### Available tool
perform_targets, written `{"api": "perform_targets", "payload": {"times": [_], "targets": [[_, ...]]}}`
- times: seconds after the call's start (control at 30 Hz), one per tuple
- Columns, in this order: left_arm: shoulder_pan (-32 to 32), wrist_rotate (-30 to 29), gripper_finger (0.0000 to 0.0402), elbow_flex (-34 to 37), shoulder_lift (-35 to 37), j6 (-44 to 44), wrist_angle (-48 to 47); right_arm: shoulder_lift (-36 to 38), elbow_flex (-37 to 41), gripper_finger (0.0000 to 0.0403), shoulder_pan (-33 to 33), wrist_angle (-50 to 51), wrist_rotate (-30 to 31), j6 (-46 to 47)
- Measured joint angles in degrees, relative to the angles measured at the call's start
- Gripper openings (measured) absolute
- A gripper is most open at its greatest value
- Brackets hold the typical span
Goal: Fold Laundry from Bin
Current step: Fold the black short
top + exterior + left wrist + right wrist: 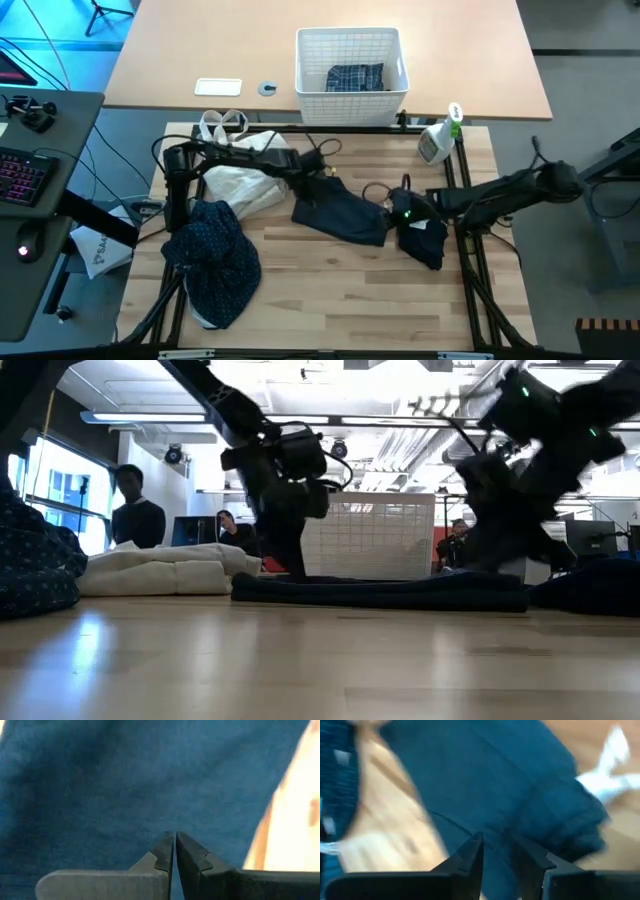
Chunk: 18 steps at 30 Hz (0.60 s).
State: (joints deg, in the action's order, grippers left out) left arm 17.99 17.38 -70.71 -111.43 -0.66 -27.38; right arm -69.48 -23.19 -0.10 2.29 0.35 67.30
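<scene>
The plain dark navy piece (pixel 338 213) lies spread near the centre of the worktop (pixel 330 300), and in the low view (pixel 380 592) it shows as a flat dark strip. The left gripper (pixel 318 176) is at the piece's 11 o'clock corner; its wrist view shows the jaws pressed together with only a hairline between them and blue cloth (pixel 125 785) filling the background, but whether any cloth is pinched I cannot tell. The right gripper (pixel 398 209) is at the piece's 3 o'clock edge. In its wrist view its jaws stand a little apart over the dark cloth (pixel 485 785), with nothing clearly held between them.

At 4 o'clock from centre a bunched dark heap (pixel 424 240) lies beside the right gripper. The navy shirt with tiny white dots (pixel 213 255) is heaped at 8 o'clock. The cream-white cloth bag (pixel 240 180) lies at 10 o'clock, with its loop handles toward the far edge.

Beyond the worktop at 12 o'clock stands the bin (pixel 385 45) on a tan table, with the blue-and-white plaid shirt (pixel 356 77) folded inside. A spray bottle (pixel 440 138) lies at 2 o'clock.
</scene>
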Motion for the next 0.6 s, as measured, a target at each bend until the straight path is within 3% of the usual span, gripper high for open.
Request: {"api": "perform_targets", "payload": {"times": [0.17, 0.33, 0.43, 0.6], "targets": [[-0.4, -9.4, 0.0009, 6.0, 0.5, 0.0, 4.9, -2.9, 2.5, 0.0097, 2.6, -4.2, -0.7, 1.8], [1.9, -11.3, 0.0009, 4.3, 2.2, 0.1, -0.3, 0.3, -3.1, 0.0098, 4.6, -5.0, -2.0, -6.0], [2.5, -12.1, 0.0009, 2.2, 5.1, -0.5, -2.0, 2.4, -8.2, 0.0099, 5.2, -0.2, -1.7, -14.9], [1.9, -11.9, 0.0009, 1.7, 9.9, 0.0, -4.5, 3.1, -16.3, 0.0105, 6.6, 9.6, -4.6, -39.6]]}}
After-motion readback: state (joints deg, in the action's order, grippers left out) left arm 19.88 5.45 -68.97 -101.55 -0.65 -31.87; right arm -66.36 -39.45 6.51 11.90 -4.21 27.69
